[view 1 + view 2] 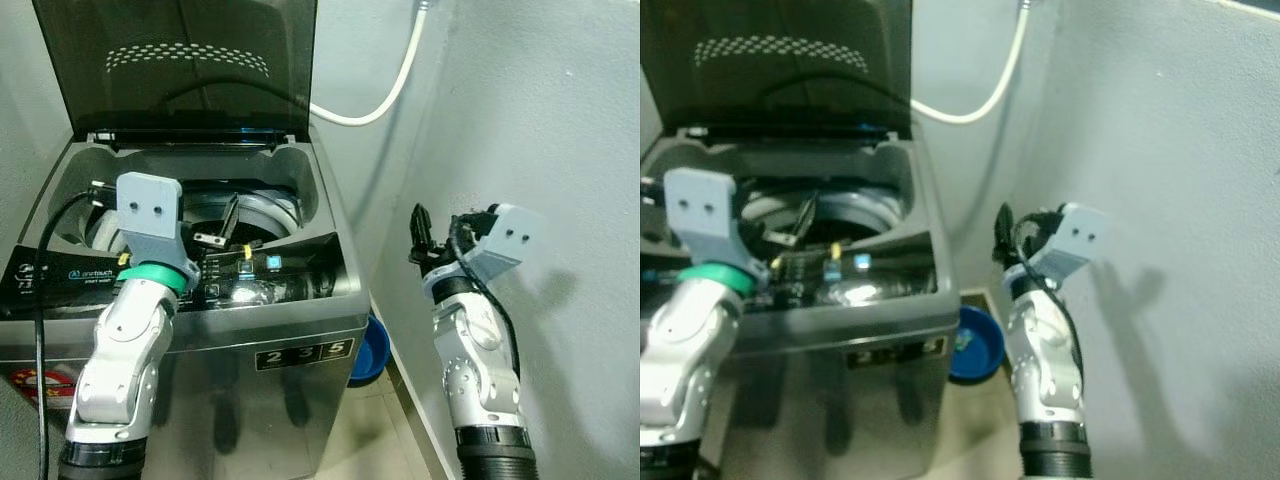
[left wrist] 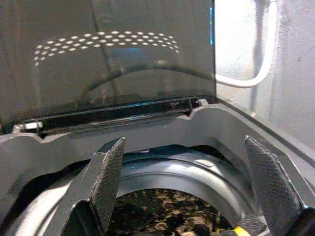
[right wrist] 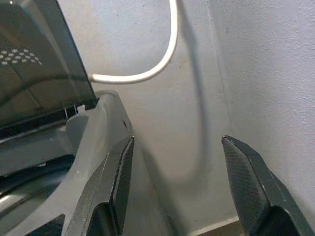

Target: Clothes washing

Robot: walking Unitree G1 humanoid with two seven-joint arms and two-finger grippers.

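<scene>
A grey top-loading washing machine [image 1: 200, 335] stands before me with its dark lid [image 1: 180, 60] raised. Down in the drum [image 2: 162, 172] lies dark patterned cloth [image 2: 162, 211]. My left gripper [image 2: 184, 147] hangs over the drum opening, open, with nothing between its fingers [image 1: 228, 218]. My right gripper [image 3: 178, 142] is held up to the right of the machine, between its side and the wall. It is open too and holds nothing.
A white hose [image 1: 385, 95] runs down the back wall to the machine. On the floor between machine and right wall [image 1: 550, 150] sits a blue basin [image 1: 372, 350]. The control panel [image 1: 270, 270] lines the machine's front edge. A black cable [image 1: 42, 300] loops by my left arm.
</scene>
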